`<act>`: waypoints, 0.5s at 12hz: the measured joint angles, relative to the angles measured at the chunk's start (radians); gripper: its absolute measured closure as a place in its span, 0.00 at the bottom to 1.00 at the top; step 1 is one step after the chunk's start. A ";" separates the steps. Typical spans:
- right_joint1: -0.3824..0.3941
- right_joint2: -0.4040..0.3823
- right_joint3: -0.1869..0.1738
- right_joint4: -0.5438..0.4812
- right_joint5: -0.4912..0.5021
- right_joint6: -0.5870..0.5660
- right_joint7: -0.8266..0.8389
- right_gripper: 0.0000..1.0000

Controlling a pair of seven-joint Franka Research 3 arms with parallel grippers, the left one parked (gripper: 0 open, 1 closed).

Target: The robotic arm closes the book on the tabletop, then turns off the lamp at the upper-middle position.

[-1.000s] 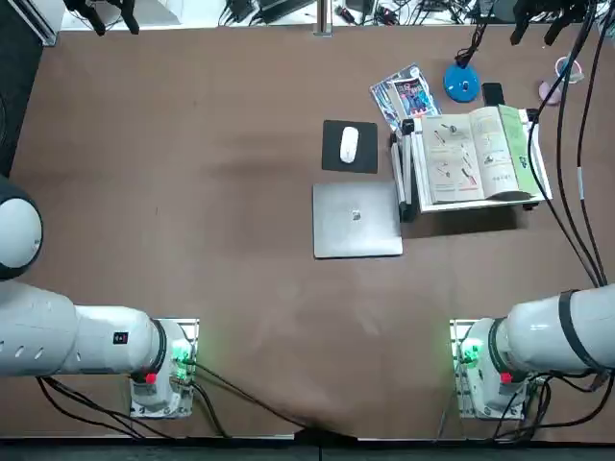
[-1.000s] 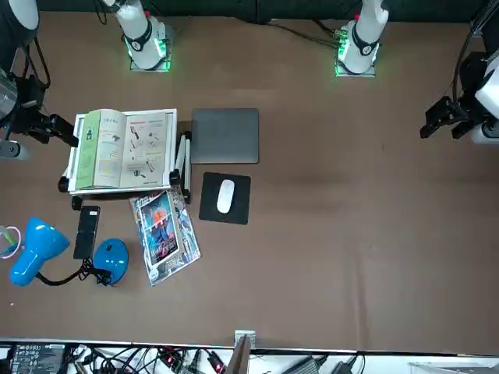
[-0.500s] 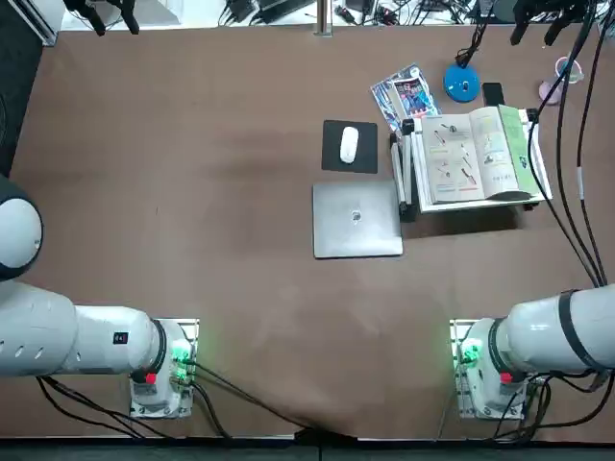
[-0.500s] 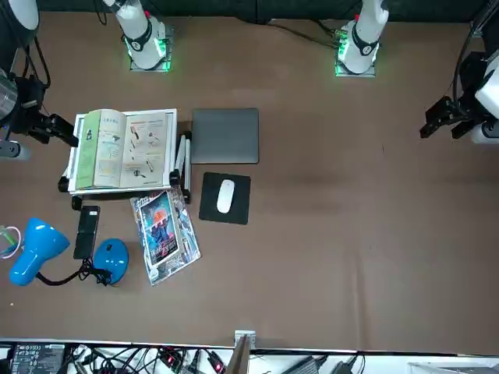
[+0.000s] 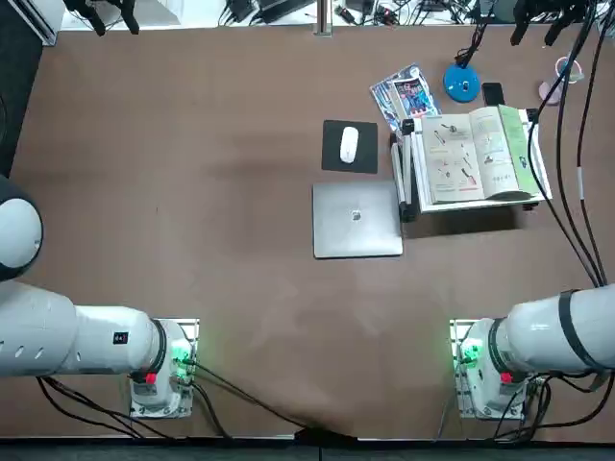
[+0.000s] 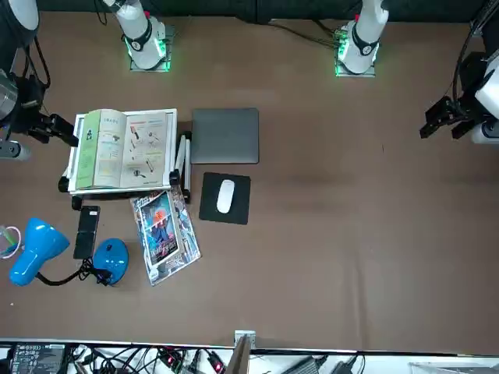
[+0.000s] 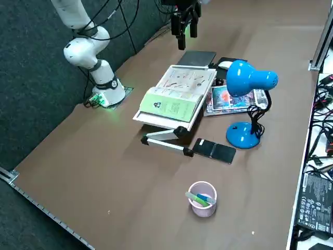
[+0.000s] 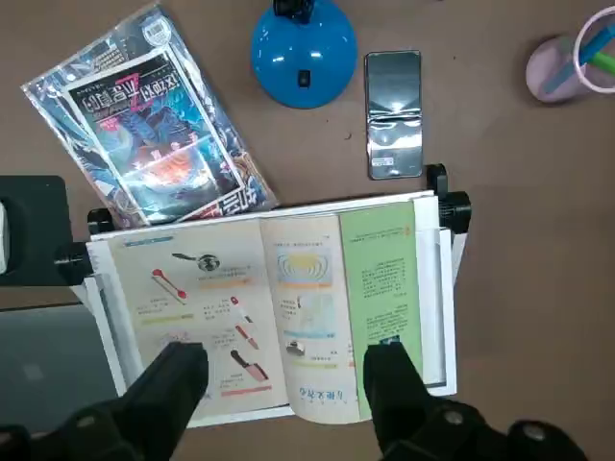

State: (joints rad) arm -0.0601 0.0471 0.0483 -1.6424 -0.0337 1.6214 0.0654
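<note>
Across the last second nothing visibly shifts: the book [image 5: 459,161] is open as before, so by my reading neither half of the task is done. Taking the robot's side as six o'clock, the book is at two o'clock from the table's [image 5: 211,221] middle, on a tilted white stand [image 8: 435,327]. The right gripper [image 8: 288,370] is wide, its fingers well apart and, as far as I can see, holding nothing; the front view puts it beside the stand.

The paper looks thin and pliant, matt cream, with a green strip [image 8: 377,288] at the three o'clock edge. Closing probably means getting under that edge and turning it toward nine; the pages could slip or crease.

The lamp is at eleven o'clock from the book: a smooth, glossy blue shade [image 7: 247,78], a round blue base [image 7: 242,136] and a thin bendy black stem [image 7: 268,103]. I cannot tell whether it is lit. The phone [image 8: 394,125], a flat, shiny slab, is near the base; the booklet [image 8: 144,144] at ten is in crinkled clear plastic.
</note>
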 joint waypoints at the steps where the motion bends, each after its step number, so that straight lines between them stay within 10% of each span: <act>1: -0.001 0.000 0.000 0.000 0.000 -0.001 0.000 0.00; 6: -0.017 0.000 -0.010 0.000 0.000 -0.023 -0.005 0.00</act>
State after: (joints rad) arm -0.0772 0.0470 0.0387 -1.6424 -0.0339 1.5985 0.0602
